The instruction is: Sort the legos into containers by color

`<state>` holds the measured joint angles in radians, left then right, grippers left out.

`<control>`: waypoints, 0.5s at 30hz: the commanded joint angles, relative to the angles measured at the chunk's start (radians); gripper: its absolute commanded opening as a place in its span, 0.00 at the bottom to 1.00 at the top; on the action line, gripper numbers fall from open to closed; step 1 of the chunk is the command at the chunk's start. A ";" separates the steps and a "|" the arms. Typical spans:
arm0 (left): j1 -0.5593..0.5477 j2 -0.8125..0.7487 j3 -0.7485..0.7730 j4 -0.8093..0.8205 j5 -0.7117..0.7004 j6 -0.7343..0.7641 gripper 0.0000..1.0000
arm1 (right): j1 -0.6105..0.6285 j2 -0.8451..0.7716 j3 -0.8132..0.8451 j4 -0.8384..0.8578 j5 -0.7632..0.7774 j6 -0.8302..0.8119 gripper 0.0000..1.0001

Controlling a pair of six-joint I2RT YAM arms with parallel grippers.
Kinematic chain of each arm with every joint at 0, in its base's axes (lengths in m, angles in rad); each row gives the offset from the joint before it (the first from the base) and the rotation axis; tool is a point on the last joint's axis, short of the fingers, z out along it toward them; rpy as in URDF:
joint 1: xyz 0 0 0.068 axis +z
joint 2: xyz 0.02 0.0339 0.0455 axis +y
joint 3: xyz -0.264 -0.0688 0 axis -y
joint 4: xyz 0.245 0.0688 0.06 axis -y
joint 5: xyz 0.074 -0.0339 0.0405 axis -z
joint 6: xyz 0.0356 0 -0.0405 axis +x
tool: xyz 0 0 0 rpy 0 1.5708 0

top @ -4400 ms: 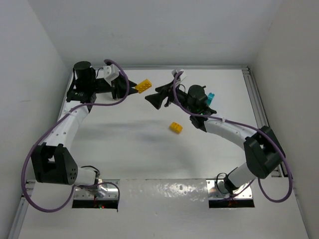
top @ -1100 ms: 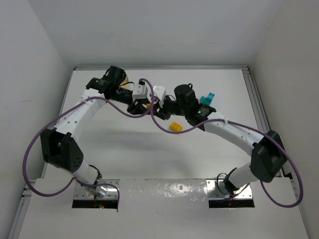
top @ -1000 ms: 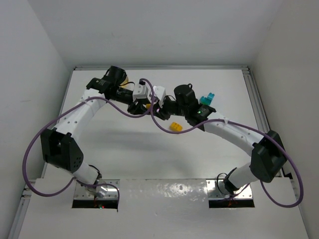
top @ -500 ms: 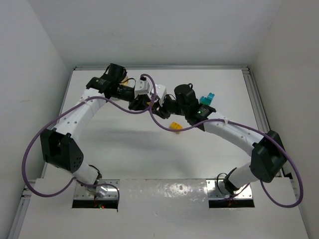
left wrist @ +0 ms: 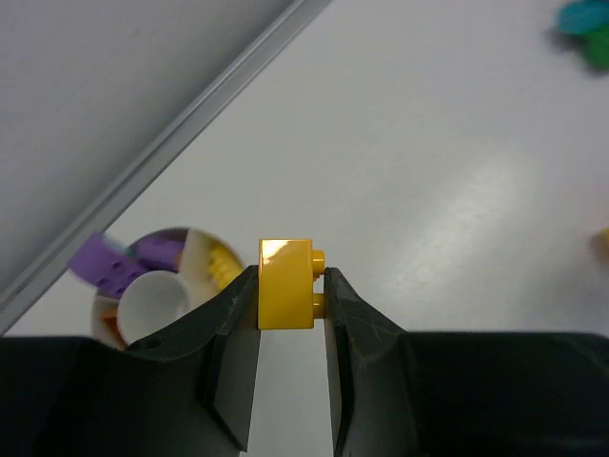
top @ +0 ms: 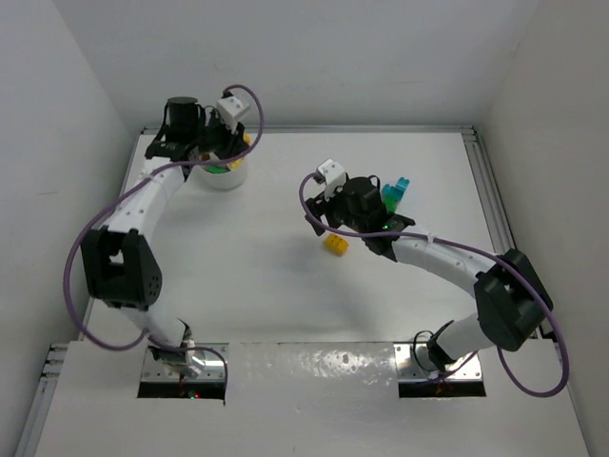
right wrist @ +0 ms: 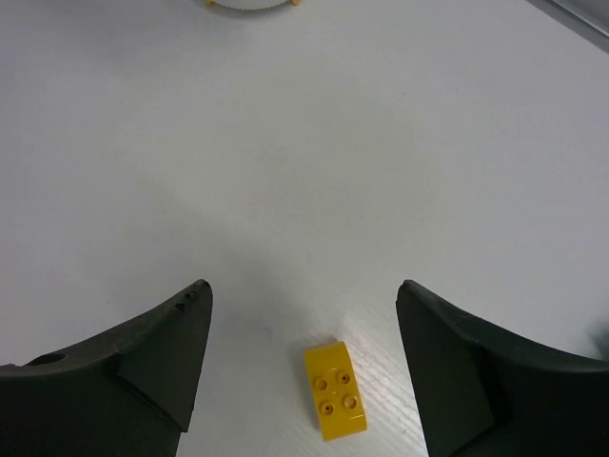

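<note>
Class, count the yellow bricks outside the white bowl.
2. One yellow brick is pinched in the left gripper near the bowl; the other yellow brick lies loose on the table near the open right gripper. The arms may hide more.

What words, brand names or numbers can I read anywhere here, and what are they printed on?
None can be read.
The held yellow brick in the left tool shows a plain face.
The loose yellow brick has studs too small to show any embossing.
The white bowl and the table show no marks.
</note>
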<state>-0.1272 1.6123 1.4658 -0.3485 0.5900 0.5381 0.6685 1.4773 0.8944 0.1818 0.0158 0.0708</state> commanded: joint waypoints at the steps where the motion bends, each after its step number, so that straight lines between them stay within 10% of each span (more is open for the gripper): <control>1: 0.107 0.171 0.109 0.088 -0.117 -0.063 0.00 | 0.005 -0.057 -0.006 0.071 0.018 0.058 0.77; 15: 0.123 0.365 0.205 0.275 -0.113 -0.144 0.00 | 0.005 -0.084 -0.026 0.035 0.006 0.073 0.77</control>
<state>-0.0040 1.9678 1.6241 -0.1528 0.4637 0.4412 0.6701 1.4292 0.8715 0.2001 0.0189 0.1337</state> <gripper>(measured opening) 0.264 0.766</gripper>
